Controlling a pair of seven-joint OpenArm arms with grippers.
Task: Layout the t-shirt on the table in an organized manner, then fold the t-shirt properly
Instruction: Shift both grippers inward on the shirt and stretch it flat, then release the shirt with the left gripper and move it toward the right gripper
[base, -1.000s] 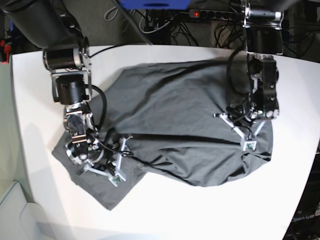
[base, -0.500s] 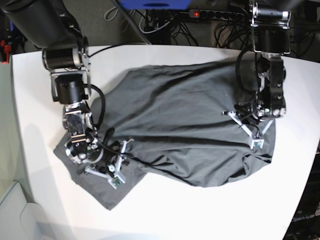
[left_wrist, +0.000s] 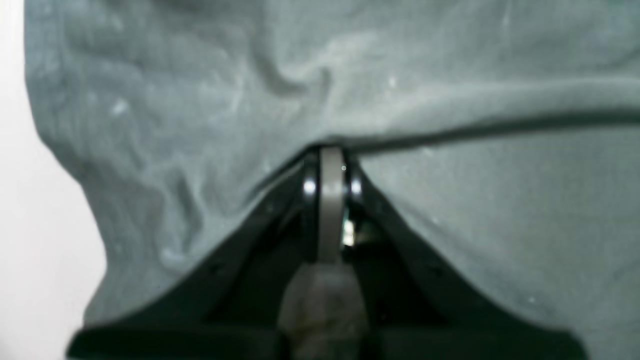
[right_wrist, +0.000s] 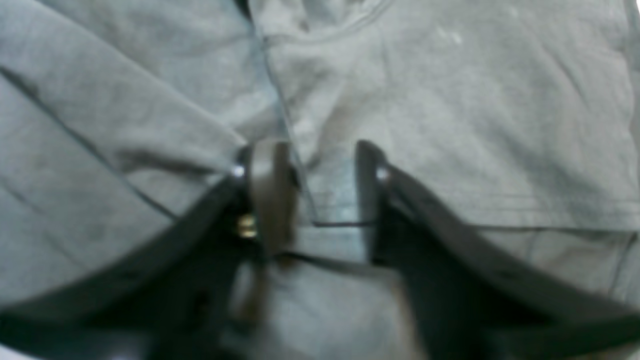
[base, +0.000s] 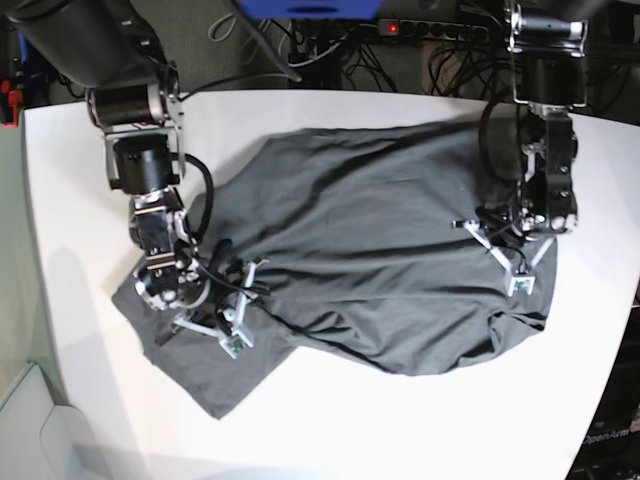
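Both claws sat on the t-shirt (base: 370, 250), which lay crumpled across the middle of the table (base: 330, 430), not yet spread flat.

Left gripper (left_wrist: 330, 155), at the right of the base view: the jaws were together, clamped on a fold of the t-shirt. The left wrist view showed a tight ridge of cloth running from the closed tips toward the right. Compared with one second earlier, this arm had moved toward the right side of the table, and the right-hand body of the shirt had drawn out with it. The hem below the claw appeared smoother than before.

Right gripper (right_wrist: 312, 170), at the left of the base view: the jaws stood apart over a seam and a stitched hem edge, with cloth between them but not pinched. This arm had also shifted slightly toward the far side, and the near-left corner of the shirt had changed outline.

Assessment:
- The layout step was in progress; folding had not begun.
- The left claw was tensioning one side while the right claw was re-seating for a fresh hold.
- Deep diagonal creases remained across the middle, so further spreading was judged necessary.
- The sleeves and collar could not be clearly located in the base view.
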